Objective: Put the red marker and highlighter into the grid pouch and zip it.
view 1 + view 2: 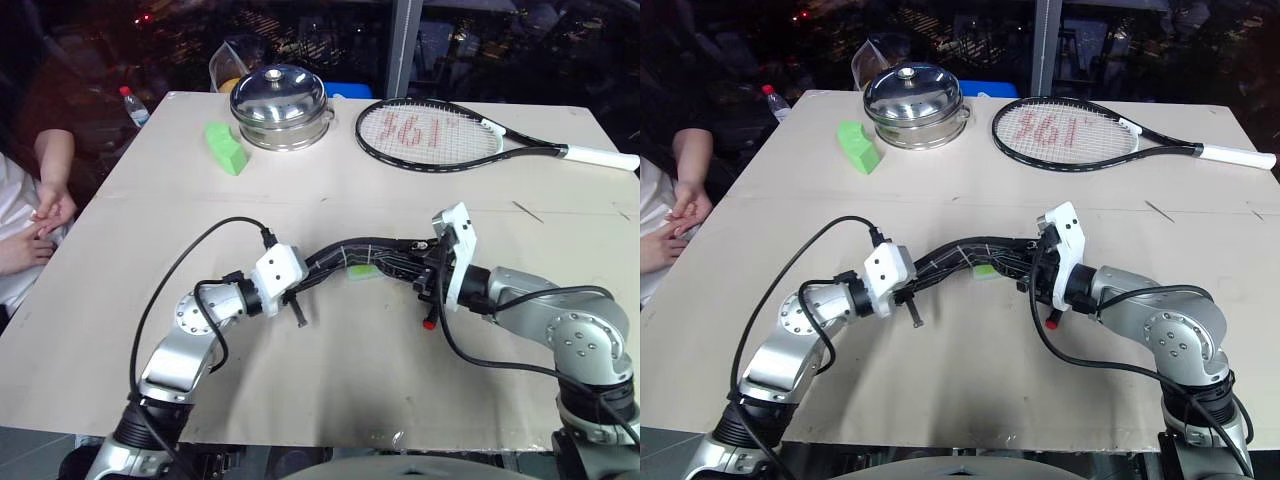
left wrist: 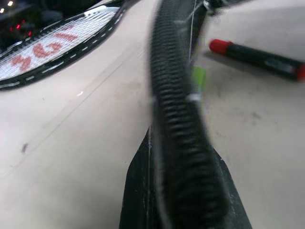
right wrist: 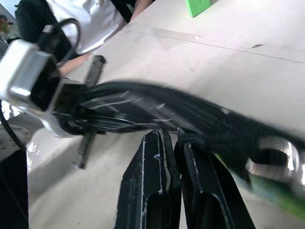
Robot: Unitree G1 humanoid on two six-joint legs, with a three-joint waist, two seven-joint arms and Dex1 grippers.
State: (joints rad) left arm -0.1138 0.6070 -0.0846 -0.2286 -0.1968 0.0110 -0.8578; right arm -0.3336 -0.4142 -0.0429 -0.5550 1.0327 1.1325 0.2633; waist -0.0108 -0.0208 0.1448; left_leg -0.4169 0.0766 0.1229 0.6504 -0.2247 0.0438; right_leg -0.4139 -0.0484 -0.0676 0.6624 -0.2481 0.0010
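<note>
- The grid pouch (image 1: 350, 257) is held up over the desk (image 1: 330, 380) near the middle, stretched between both tools.
- Its left end is pinched by the left tool (image 1: 300, 275), its right end by the right tool (image 1: 425, 262).
- The highlighter (image 1: 362, 270) shows as green at the pouch.
- The red marker (image 2: 257, 55) lies on the desk beneath the right arm.
- A racket (image 1: 430, 133), a steel pot (image 1: 278, 105) and a green block (image 1: 226, 148) lie at the far side.

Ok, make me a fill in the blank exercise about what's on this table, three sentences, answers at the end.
1. Both hands hold the grid pouch off the table; the left hand and the right hand each grip one ____ of it.
2. The red marker lies on the ____.
3. The pot stands between the green block and the ____.

Answers: end; table; racket
</note>
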